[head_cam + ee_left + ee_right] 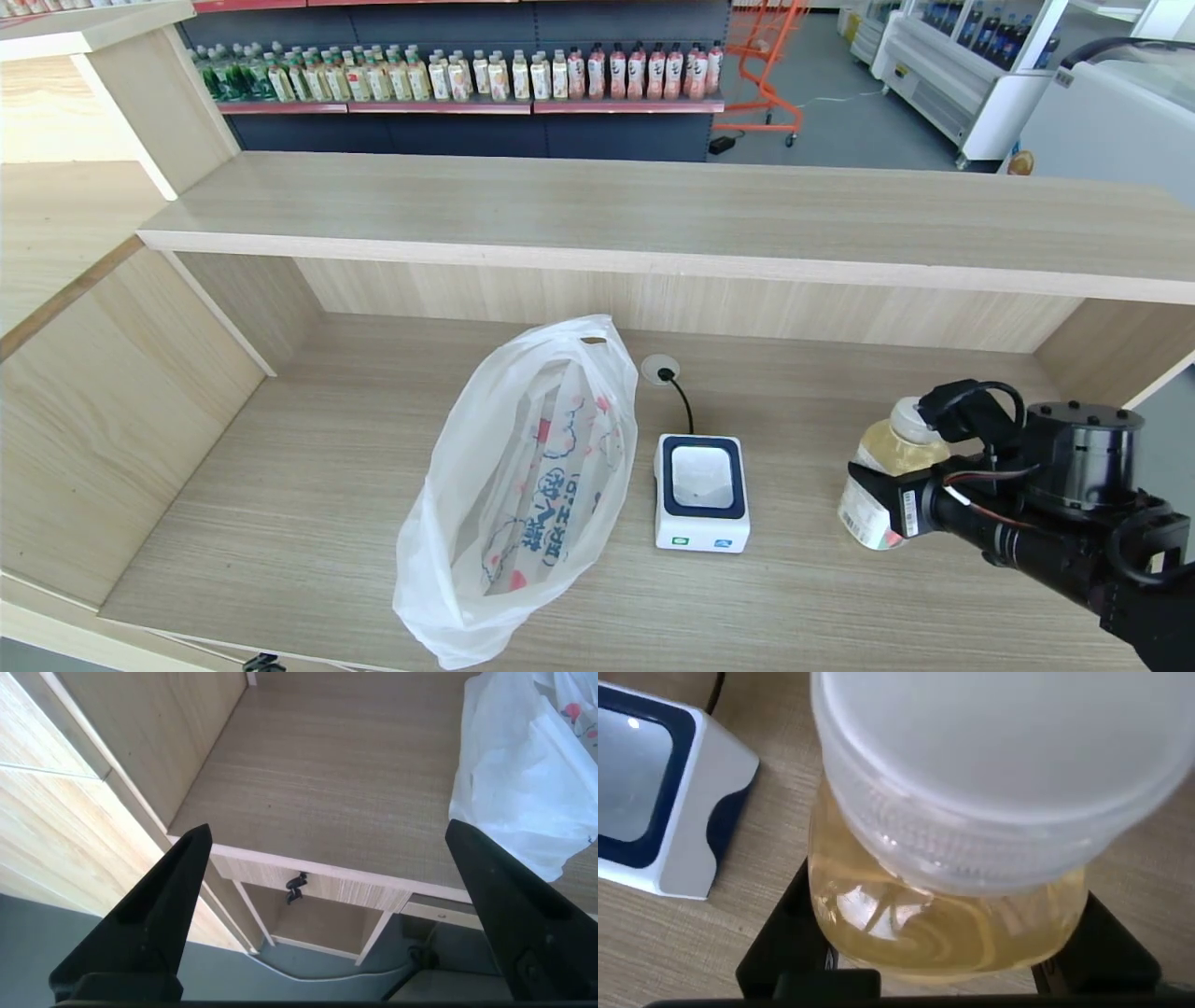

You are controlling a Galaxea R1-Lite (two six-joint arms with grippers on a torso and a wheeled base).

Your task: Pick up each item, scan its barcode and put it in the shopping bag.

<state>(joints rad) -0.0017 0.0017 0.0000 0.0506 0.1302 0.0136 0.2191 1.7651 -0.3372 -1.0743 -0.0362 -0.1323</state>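
Right gripper (885,493) clenched on clear plastic bottle of yellow liquid with white cap (898,446), fingers either side of its body; bottle at right of light wooden counter (308,504), near white barcode scanner with dark blue frame (701,492); cannot tell if bottle base touches counter; white translucent plastic shopping bag (523,485) just left of scanner, printed, looks empty; left gripper (329,835) released, fingers spread wide, above counter's near edge beside bag.

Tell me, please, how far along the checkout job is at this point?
Done: nothing bagged yet, the shopping bag looks empty. In hand: the right tool grips the bottle, right of the scanner. Left: scanning and bagging it.
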